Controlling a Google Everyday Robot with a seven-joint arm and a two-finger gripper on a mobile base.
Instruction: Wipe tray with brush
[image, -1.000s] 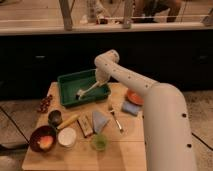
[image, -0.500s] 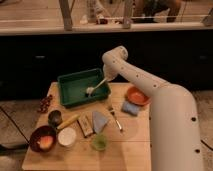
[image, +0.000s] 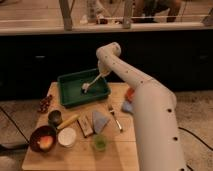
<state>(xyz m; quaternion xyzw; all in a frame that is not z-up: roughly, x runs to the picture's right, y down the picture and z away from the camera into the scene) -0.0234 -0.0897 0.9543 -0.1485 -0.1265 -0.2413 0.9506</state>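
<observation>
Over the far right side of the tray (image: 72, 93), my gripper (image: 103, 73) is clamped on the brush (image: 94, 81) handle. The brush slants, handle up-right at my jaws, whitish head down-left inside the dark green tray, right of centre. I can't tell whether the head is touching the floor. Silver fork (image: 115, 118) lies just beside the tray's near corner.

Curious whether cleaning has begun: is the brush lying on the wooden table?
No: the end effector, over the far right part of the green tray, holds the brush, whose head is down inside the tray.
</observation>
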